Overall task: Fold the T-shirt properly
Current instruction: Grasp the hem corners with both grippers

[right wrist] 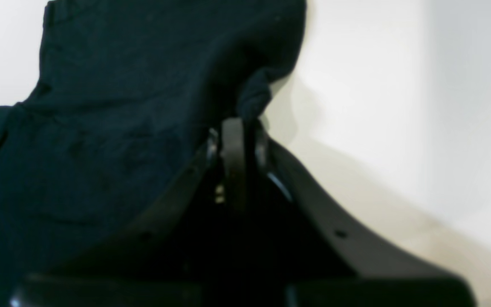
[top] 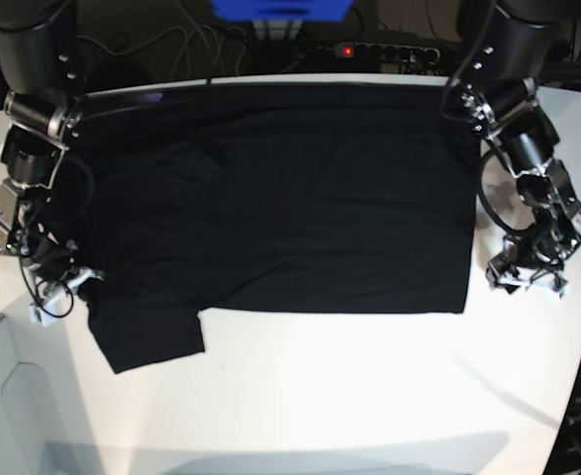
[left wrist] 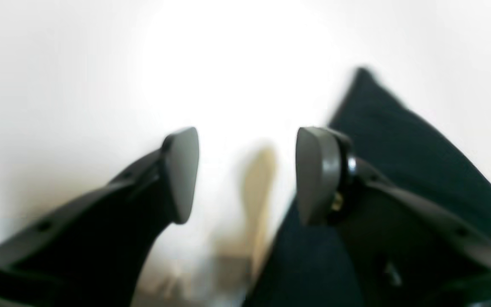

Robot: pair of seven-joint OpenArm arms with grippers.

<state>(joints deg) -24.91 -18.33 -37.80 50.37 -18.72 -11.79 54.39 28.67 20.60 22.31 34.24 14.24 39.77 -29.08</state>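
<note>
Two arms flank a black T-shirt [top: 290, 198] that lies spread across the white counter [top: 330, 396], plain side up, reaching from the far edge to about the middle. Its near edge runs straight for most of the width, and at the base view's lower left a flap of cloth juts out toward the front. No print shows from any view.

The left claw [left wrist: 245, 170] sits on the base view's right, just off the shirt's side edge and low over the counter. Its wrist camera shows the two grey pads [left wrist: 183, 170] well apart with only bare white surface between them; nothing is gripped. The black cloth lies beside and under the right-hand finger in that view, a pointed corner of it stretching away, though the picture is blurred.

The right claw [right wrist: 239, 128] is on the base view's left, at the shirt's other side edge near the jutting flap. In its wrist camera the fingers are pressed together with a small bunch of black fabric pinched at the tips, and the cloth rises from there in a raised fold before spreading away to the left.

A power strip [top: 369, 49] with a red light lies beyond the counter's far edge, with cables near it.
</note>
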